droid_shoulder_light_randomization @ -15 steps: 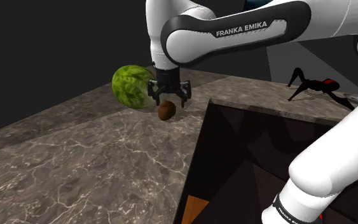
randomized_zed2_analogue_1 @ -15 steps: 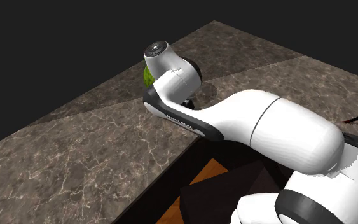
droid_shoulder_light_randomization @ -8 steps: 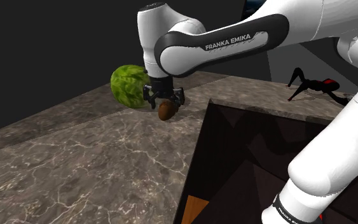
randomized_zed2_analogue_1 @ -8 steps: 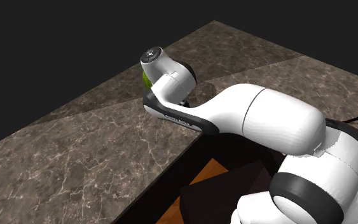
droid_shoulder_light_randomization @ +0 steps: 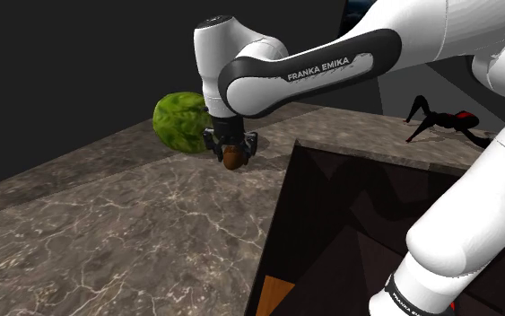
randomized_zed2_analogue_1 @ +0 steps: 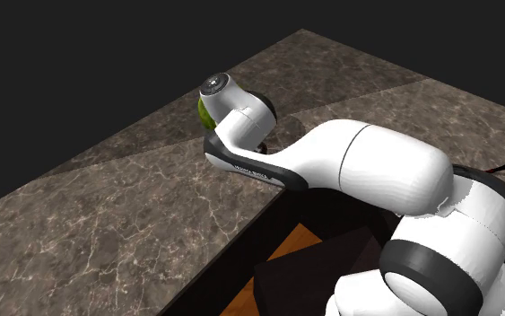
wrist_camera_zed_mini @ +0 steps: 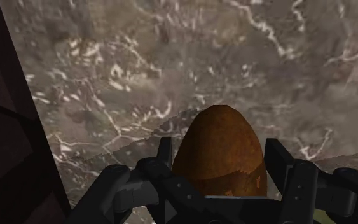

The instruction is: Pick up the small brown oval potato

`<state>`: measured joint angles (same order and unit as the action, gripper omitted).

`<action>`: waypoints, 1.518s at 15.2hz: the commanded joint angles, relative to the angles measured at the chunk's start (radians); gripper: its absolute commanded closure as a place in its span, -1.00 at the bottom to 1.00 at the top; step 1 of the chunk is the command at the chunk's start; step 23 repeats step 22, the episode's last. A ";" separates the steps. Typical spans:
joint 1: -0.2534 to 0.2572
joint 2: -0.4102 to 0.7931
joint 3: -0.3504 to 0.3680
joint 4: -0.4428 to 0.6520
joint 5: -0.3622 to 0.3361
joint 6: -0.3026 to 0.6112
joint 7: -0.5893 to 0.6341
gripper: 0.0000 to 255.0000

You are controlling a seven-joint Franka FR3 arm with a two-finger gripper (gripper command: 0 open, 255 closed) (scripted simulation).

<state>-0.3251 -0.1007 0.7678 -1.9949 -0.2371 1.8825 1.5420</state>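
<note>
Evidently straddling potato [wrist_camera_zed_mini: 217, 143] across its middle, gripper [wrist_camera_zed_mini: 220, 153] open, low on counter [wrist_camera_zed_mini: 139, 63], for secure lifting beside green melon [droid_shoulder_light_randomization: 178, 121].

Green melon [randomized_zed2_analogue_1: 204, 112] mostly behind the arm [randomized_zed2_analogue_1: 367, 171]; near end of the potato [wrist_camera_zed_mini: 219, 137] behind the tool [wrist_camera_zed_mini: 221, 158]

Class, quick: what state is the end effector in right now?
End effector: open around the brown potato.
</note>
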 commanded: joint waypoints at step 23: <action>-0.003 -0.016 -0.007 0.189 0.021 -0.193 -0.059 1.00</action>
